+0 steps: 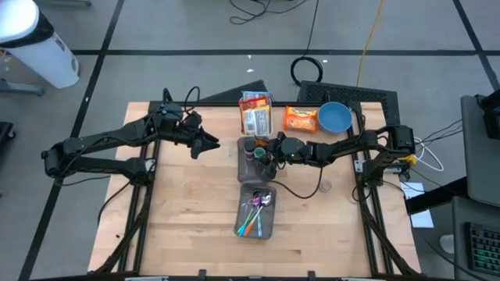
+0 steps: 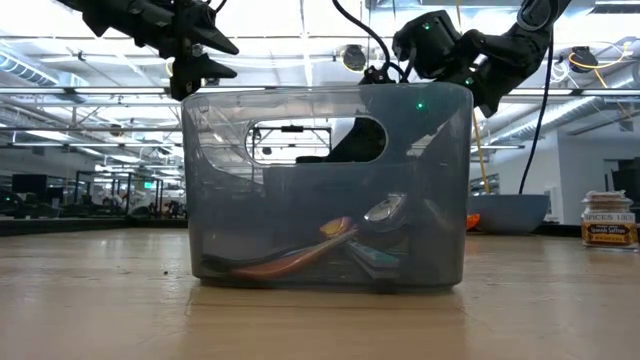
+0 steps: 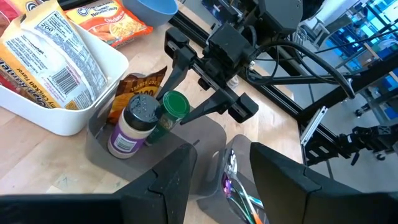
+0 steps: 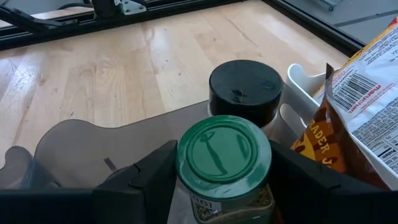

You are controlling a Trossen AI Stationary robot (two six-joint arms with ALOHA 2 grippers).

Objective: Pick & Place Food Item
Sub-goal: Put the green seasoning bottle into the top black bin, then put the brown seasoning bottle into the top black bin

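Near the middle of the wooden counter [image 1: 187, 211], a smoky grey bin [image 3: 102, 140] holds the green-lidded jar [image 4: 224, 155], standing upright. The right gripper [image 4: 224, 171] has a finger on each side of that jar, right up against the lid, so it looks pinched on it. Touching that jar in the same bin is a second jar with a black shaker lid [image 4: 244, 87], and a brown Trader Joe's pouch [image 3: 134, 87] is tucked in behind both.

Just beside that bin, on the far side, there's a white tray [image 3: 74, 118] with a packet of chicken-flavour noodles [image 3: 53, 53] lying in it. An orange food packet [image 1: 300, 118] lies flat on the counter next to the tray, and a blue bowl [image 1: 334, 117] sits just past that.

On the near side of the jar bin is another grey bin [image 1: 244, 226], this one with spoons and coloured-handled cutlery [image 1: 258, 211] piled inside. In the low view it fills most of the picture.

The left gripper [image 1: 209, 144] hangs above the counter, off to the left of the jar bin and well apart from everything. Its fingers [image 3: 165, 186] are spread with nothing between them.
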